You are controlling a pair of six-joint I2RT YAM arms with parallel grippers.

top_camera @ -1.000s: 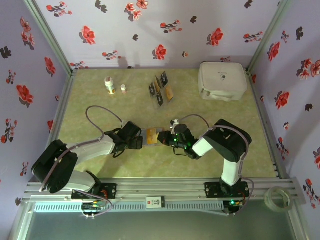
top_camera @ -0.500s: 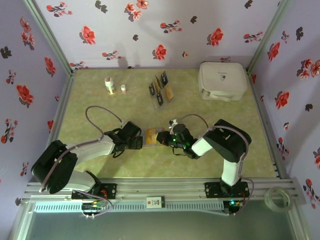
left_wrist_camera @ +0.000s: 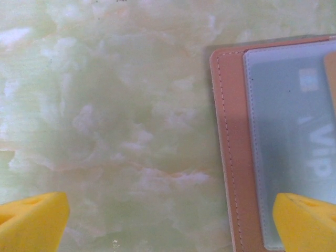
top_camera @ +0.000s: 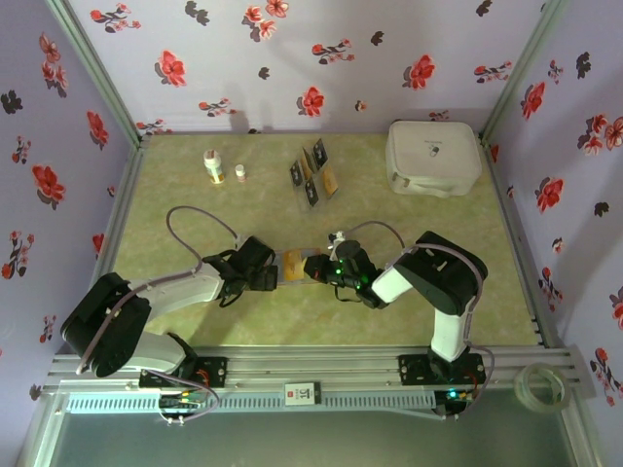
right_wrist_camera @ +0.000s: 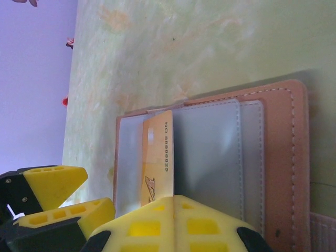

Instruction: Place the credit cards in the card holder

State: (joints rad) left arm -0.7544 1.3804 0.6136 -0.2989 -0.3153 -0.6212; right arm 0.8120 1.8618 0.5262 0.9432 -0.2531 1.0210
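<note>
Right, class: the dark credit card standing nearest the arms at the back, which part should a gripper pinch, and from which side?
Pinch the dark credit card by its raised top edge, coming down from above and squeezing across its flat faces. It stands tilted on edge, so that edge looks the freest part.

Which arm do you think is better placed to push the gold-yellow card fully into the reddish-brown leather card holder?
Right: its fingers grip the gold-yellow credit card, already part-way into the reddish-brown leather card holder. The left fingers sit open at the holder's edge, holding nothing.
</note>
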